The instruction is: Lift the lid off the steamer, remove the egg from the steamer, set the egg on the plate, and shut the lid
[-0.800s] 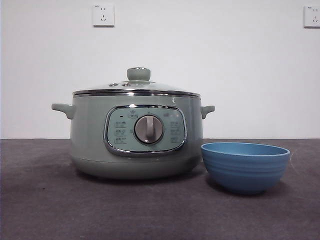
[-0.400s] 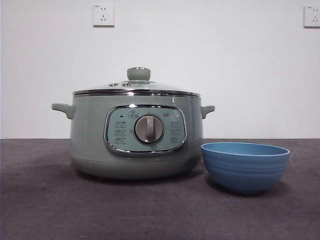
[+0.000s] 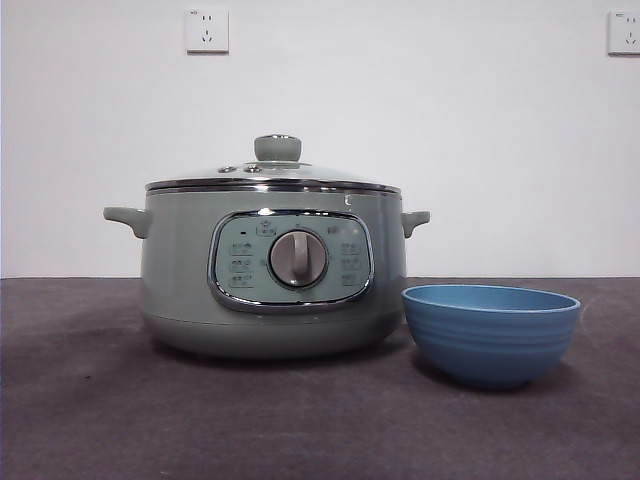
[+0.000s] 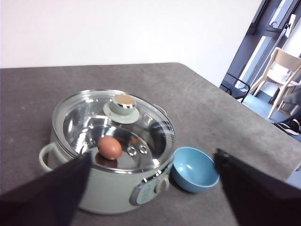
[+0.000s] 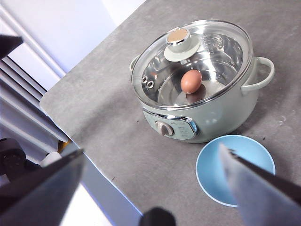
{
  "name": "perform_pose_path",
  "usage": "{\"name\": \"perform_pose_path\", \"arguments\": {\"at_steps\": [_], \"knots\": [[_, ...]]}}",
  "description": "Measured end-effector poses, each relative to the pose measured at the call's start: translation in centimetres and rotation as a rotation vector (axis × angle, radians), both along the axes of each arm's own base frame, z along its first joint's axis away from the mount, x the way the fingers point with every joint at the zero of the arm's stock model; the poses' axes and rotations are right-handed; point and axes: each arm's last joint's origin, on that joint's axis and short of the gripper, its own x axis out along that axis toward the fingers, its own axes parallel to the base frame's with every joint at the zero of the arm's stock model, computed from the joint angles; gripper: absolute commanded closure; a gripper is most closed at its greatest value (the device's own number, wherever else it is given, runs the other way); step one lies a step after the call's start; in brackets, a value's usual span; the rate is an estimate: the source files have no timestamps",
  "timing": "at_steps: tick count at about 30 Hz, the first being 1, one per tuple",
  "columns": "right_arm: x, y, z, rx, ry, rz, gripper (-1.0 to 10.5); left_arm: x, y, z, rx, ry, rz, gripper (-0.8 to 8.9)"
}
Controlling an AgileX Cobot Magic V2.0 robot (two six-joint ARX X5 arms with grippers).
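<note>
I see nothing done yet — the lid (image 3: 272, 176) sits closed on the steamer (image 3: 268, 270) in the middle of the worktop, the egg (image 4: 109, 147) inside under the glass. The plate (image 3: 490, 333) waits empty just beside it. My left gripper (image 4: 150, 193) and right gripper (image 5: 155, 188) both hover high, jaws spread wide, holding nothing — all four steps remain.

The lid (image 4: 114, 128) is sitting closed on the steamer (image 4: 110, 155), showing a brown egg (image 4: 109, 147) inside. The plate (image 4: 194, 169) is standing just beside it on the tabletop (image 4: 197, 108). The left claw (image 4: 153, 188) is hanging wide apart above.
</note>
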Motion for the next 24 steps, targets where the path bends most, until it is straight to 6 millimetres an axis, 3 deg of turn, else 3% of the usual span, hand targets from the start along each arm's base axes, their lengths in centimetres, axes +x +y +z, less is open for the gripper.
{"name": "perform_pose_path", "arguments": {"at_steps": [7,13,20,24], "knots": [[0.0,0.0,0.0,0.001,0.003,0.002,3.2,3.4,-0.6,2.2,0.002,0.009,-0.056,1.85],[0.1,0.0,-0.1,0.001,0.007,0.002,3.2,7.6,-2.2,4.6,0.056,0.007,-0.096,1.85],[0.3,0.0,-0.1,0.000,0.015,0.002,3.2,13.1,-6.1,4.9,0.139,-0.014,-0.120,1.85],[0.6,0.0,-0.3,0.000,0.024,0.002,3.2,15.7,-8.4,3.8,0.189,-0.024,-0.112,1.86]]}}
